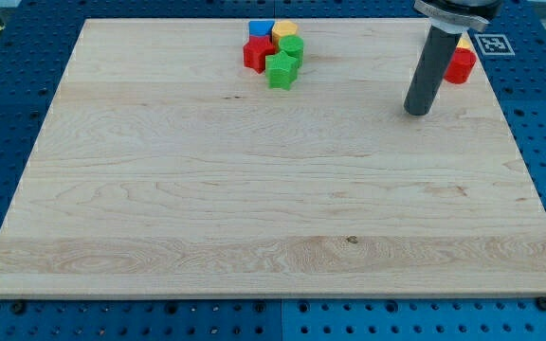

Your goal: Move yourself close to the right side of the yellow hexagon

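Camera view: the rod is standing in the upper right of the frame, and its tip point(417, 112) is resting on the bare wooden board point(254, 218). The arm carries no fingers, so nothing is being held. The yellow hexagon point(284, 30) is sitting at the upper centre, at the top right of a tight cluster with a blue block point(261, 28), a red block point(257, 53) and two green blocks point(292, 47) point(282, 70). A second red block point(461, 65), with a yellow block point(464, 44) above it, is showing partly behind the rod. The tip is lying well apart from the hexagon, to its right and lower. Judgement: the approach step is in hand; the next move calls for travel left and slightly up, stopping just beside the hexagon's right face without touching it.
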Tool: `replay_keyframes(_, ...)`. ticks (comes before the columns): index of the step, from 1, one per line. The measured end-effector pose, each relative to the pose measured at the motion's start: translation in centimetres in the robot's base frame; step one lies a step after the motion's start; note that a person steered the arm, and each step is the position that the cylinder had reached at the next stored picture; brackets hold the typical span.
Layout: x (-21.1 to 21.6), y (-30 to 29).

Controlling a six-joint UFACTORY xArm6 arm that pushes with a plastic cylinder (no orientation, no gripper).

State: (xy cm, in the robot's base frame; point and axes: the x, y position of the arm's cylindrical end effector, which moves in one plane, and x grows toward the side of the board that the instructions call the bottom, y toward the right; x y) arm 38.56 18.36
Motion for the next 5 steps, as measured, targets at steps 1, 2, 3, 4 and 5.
replay_keyframes(1, -0.3, 0.0)
replay_keyframes(2, -2.9, -1.3)
replay_keyframes(3, -5.3, -2.7)
replay_keyframes(4, -7.6, -2.9)
replay_keyframes(5, -8.2, -2.9)
